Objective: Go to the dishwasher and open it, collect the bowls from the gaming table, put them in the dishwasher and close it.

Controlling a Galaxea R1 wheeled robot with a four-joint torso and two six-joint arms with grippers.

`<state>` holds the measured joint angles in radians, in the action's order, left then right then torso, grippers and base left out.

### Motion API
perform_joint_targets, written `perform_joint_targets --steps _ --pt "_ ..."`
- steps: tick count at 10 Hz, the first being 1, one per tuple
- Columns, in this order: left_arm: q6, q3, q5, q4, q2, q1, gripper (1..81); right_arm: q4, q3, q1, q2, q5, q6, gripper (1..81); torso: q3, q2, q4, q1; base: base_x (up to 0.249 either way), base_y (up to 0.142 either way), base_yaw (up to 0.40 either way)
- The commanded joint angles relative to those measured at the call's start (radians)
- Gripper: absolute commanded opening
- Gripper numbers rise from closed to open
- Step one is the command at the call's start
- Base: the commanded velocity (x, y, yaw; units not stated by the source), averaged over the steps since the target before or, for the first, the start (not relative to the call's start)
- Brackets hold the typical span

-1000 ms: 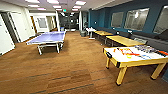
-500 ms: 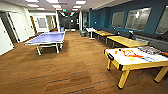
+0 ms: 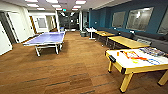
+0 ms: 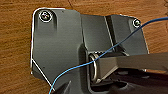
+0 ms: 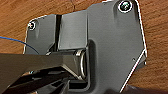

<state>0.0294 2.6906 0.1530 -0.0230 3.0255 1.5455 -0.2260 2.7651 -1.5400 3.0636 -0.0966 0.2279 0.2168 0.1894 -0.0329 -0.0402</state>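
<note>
From the head view we look across a wide room with a brown wood-plank floor (image 3: 70, 70) that runs back to a corridor under bright ceiling panels (image 3: 52, 1). The gaming table (image 3: 135, 61) stands at the right, near us, on yellow legs; its white top carries orange-red markings, and a dark slot sits in the end that faces the open floor. We cannot make out any bowls on it from here. A blue table-tennis table (image 3: 46, 38) stands at the left, well apart from the gaming table, with bare floor between them. Along the dark blue wall (image 3: 105, 17) on the right runs a row of wood-topped tables (image 3: 126, 42), with framed windows above them. White doors (image 3: 17, 26) line the left side.

In the left wrist view we see the same wood floor (image 4: 15, 37) beneath the robot's dark plate, with a thin blue cable (image 4: 117, 45) crossing in front. We cannot tell whether the left pincer is released or clenched.

In the right wrist view the wood floor (image 5: 20, 12) shows again around the plate. Here too we cannot tell the state of the right pincer.
</note>
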Motion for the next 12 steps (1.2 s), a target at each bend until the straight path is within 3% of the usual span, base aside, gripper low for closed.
perform_joint_targets --steps 1,12 --pt "0.001 -0.003 -0.053 -0.005 0.0 -0.037 81.1 -0.003 0.0 0.039 0.003 0.049 -0.005 81.1 0.0 0.0 0.0 0.0 0.171 0.0 0.0" --pt "0.001 -0.002 -0.053 -0.005 0.0 -0.037 81.1 -0.003 0.002 0.042 0.003 0.049 -0.005 81.1 0.0 0.0 0.0 0.0 0.168 0.0 0.0"
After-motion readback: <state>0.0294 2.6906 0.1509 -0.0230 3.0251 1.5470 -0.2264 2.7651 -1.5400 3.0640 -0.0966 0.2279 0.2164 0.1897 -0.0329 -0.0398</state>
